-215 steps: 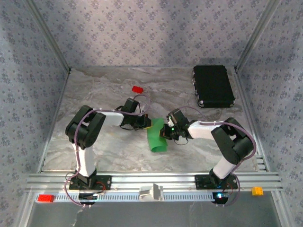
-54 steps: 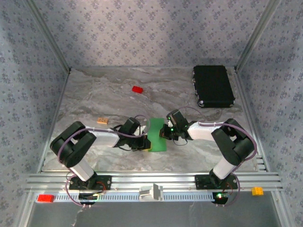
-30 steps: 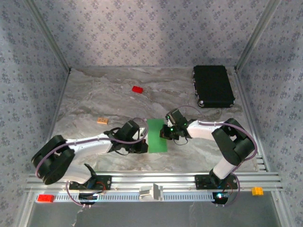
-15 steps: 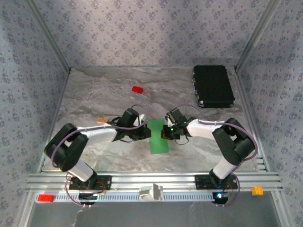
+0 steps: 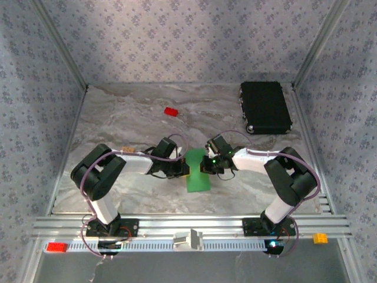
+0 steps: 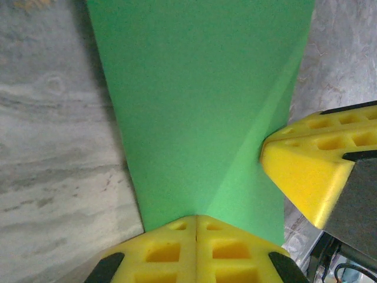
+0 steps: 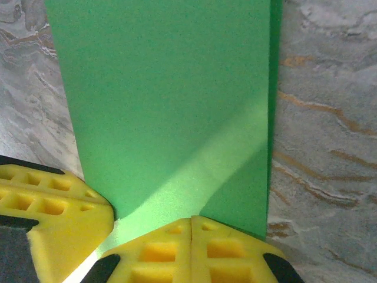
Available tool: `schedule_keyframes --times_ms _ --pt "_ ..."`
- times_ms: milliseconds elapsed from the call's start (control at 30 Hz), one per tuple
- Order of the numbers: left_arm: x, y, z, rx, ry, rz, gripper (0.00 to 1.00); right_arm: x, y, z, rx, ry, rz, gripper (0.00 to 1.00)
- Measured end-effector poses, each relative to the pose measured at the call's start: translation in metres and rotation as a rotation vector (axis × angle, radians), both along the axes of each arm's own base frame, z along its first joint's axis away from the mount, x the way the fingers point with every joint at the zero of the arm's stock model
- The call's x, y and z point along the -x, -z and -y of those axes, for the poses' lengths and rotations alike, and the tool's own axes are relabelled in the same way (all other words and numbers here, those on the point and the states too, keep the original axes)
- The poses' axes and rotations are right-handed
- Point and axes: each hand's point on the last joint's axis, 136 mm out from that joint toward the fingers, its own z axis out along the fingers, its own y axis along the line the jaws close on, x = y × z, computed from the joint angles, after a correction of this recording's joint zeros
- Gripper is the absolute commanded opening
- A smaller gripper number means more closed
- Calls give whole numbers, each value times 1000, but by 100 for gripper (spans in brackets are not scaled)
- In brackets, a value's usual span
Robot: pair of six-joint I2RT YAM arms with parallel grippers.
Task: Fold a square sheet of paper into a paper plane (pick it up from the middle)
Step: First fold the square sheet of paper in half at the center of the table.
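Note:
The square sheet of paper (image 5: 198,178) lies folded into a bright green strip on the marble table between both arms. My left gripper (image 5: 181,168) is shut, its tips at the strip's left edge. My right gripper (image 5: 206,165) is shut at the opposite edge. In the left wrist view the paper (image 6: 194,106) runs away from my closed left gripper (image 6: 197,218), a diagonal edge of light ending at the left gripper's tips. In the right wrist view the paper (image 7: 171,94) has a pale diagonal band of light above my closed right gripper (image 7: 192,220), and the left gripper's finger (image 7: 47,203) sits at lower left.
A small red block (image 5: 171,111) lies behind the paper, and a black rectangular case (image 5: 265,107) sits at the back right. A small tan block (image 5: 126,150) lies by the left arm. Side walls enclose the table; a metal rail (image 5: 188,227) runs along the near edge.
Over the last second my left gripper slid from the paper's near left edge up to its middle, beside the right gripper. The right gripper stayed put; the strip shifted slightly.

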Motion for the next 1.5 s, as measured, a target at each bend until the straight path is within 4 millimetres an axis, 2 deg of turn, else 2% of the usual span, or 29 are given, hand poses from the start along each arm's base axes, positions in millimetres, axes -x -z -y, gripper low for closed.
schedule_keyframes --times_ms 200,333,433,533,733,1033,1200,1267,1400,1500 --pt "-7 -13 0 7 -5 23 6 1 0 1 7 -4 -4 6" --pt "-34 -33 8 42 -26 72 6 1 0 1 7 -4 -4 6" --pt "-51 -38 14 51 -39 89 5 1 0 1 7 -4 -4 7" --pt "-65 -32 18 42 -51 80 5 1 0 1 7 -4 -5 7" --pt "-77 -13 15 0 -63 57 5 1 0 1 7 -4 -4 7" --pt "-92 -17 9 0 -79 89 5 1 1 1 1 -5 -2 7" --pt "-97 -11 3 -14 -96 89 4 1 1 1 -1 -4 -2 8" --pt "-95 -2 1 -17 -101 78 4 1 1 1 -1 -3 -3 10" --pt "-96 -2 1 5 -102 79 3 0 -1 0 -8 3 -2 17" --pt "-96 -3 1 9 -101 82 3 0 -10 1 -18 20 5 24"
